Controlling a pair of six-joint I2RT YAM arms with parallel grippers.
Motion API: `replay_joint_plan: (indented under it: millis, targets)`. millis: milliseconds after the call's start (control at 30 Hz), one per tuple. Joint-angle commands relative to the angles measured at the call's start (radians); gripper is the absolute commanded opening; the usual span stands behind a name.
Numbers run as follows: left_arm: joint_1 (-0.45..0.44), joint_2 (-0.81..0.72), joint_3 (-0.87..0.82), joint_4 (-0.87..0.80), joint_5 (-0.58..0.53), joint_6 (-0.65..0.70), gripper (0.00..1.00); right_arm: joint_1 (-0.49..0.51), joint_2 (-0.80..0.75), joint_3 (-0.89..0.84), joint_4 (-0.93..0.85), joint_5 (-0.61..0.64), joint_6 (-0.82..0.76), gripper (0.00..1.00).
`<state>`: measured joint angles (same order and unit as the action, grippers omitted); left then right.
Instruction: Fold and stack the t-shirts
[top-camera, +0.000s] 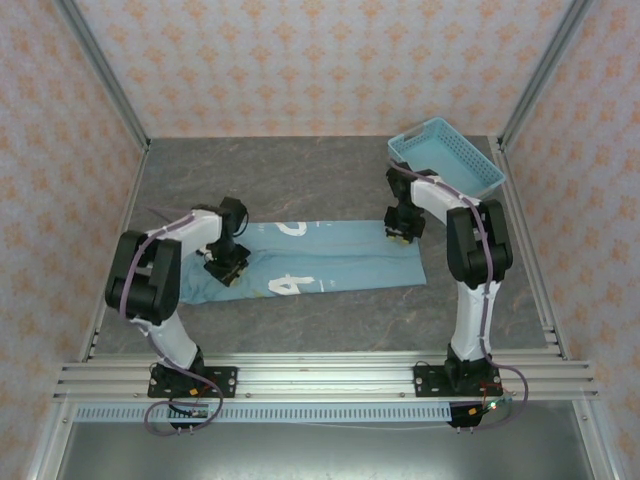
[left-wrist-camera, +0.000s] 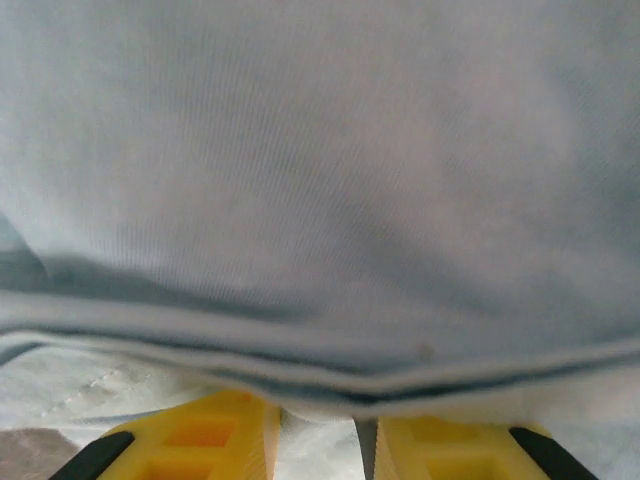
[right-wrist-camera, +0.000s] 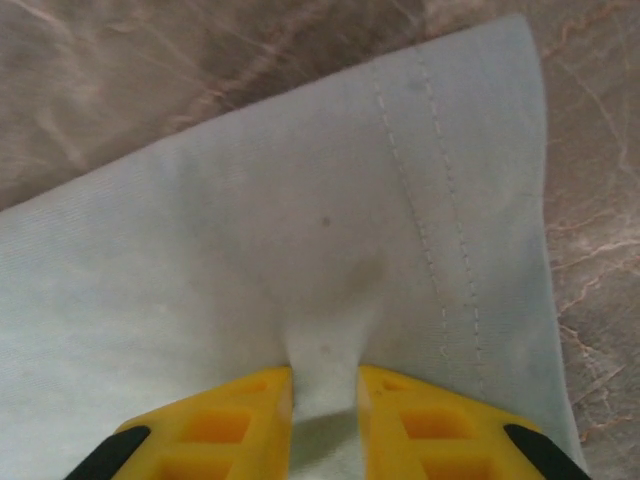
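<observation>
Teal t-shirt (top-camera: 330, 255) is lying flat as a long band across the middle of the table (top-camera: 300, 190), running from 9 o'clock to 3 o'clock in the top view. White lettering (top-camera: 290, 283) is showing on its near half.

Left gripper (top-camera: 226, 265) is sitting on the cloth near the 9 o'clock end of the band. In the left wrist view, the yellow fingers (left-wrist-camera: 205, 440) are standing almost closed, and a folded edge of the t-shirt (left-wrist-camera: 320, 180) is lying bunched in the narrow gap between them.

Right gripper (top-camera: 404, 228) is resting on the far corner of the band, at about 2 o'clock from the cloth's centre. In the right wrist view, its fingers (right-wrist-camera: 225, 425) are pinching a small pucker of the t-shirt (right-wrist-camera: 250, 250), with a double stitched hem running just beside the grip at 1 o'clock. Bare table surface is showing beyond the hem.

Light blue basket (top-camera: 478, 160) is standing at the 1 o'clock corner of the table, apart from the cloth.
</observation>
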<state>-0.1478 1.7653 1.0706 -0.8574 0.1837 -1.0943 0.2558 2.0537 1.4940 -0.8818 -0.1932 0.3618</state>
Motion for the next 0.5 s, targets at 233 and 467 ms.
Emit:
replay_joint_plan:
  millis: [233, 467]
  targets:
    - [0.049, 0.469, 0.646, -0.021, -0.056, 0.159, 0.26, 0.051, -0.141, -0.283, -0.049, -0.027, 0.094, 0.23]
    - [-0.025, 0.917, 1.405, -0.06, 0.064, 0.156, 0.26, 0.257, -0.296, -0.519, 0.117, -0.255, 0.4, 0.24]
